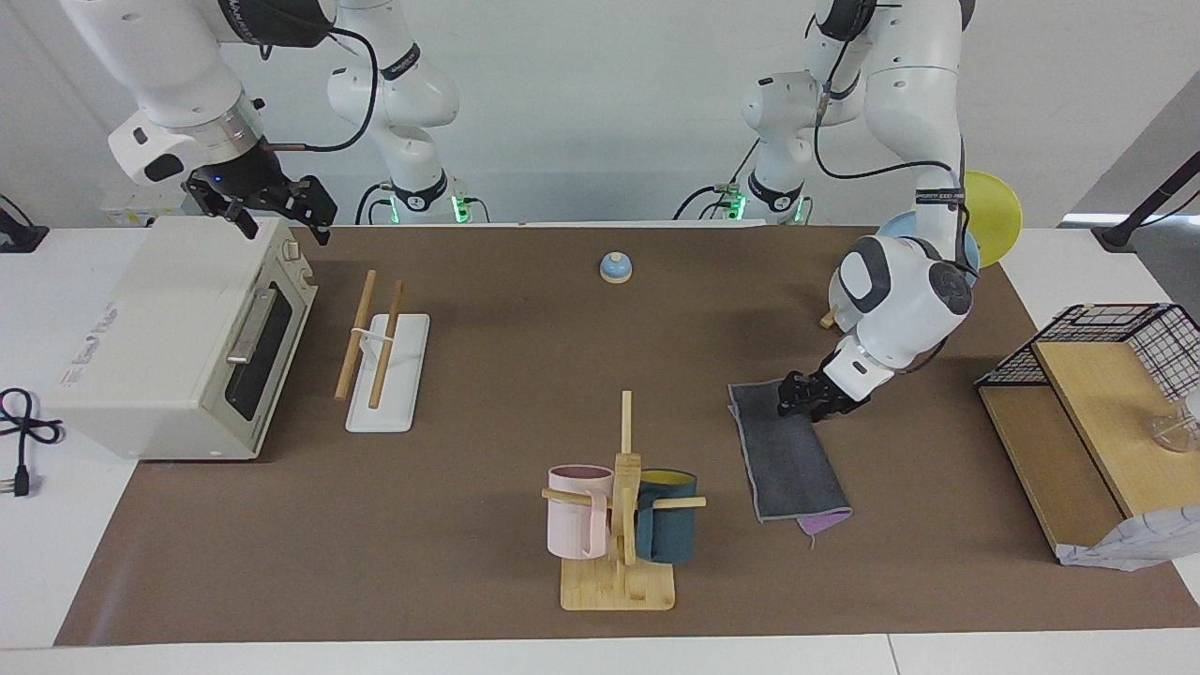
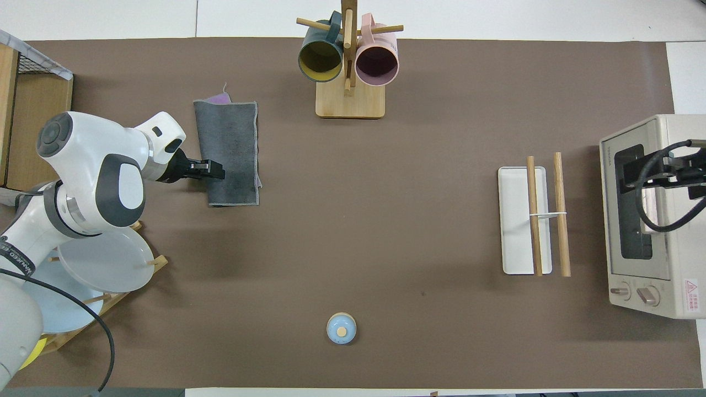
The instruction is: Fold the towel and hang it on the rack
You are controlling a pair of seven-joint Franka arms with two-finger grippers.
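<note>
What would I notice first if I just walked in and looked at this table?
Probably the left gripper, down at the edge of the folded grey towel on the table. Next, the pink and teal mugs hanging on their stand beside the towel. The right gripper waits over the toaster oven.

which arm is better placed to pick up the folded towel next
Left. The left gripper is already down at the edge of the folded grey and purple cloth towel nearer the robots. The right gripper waits over the cream toaster oven, at the right arm's end of the table.
</note>
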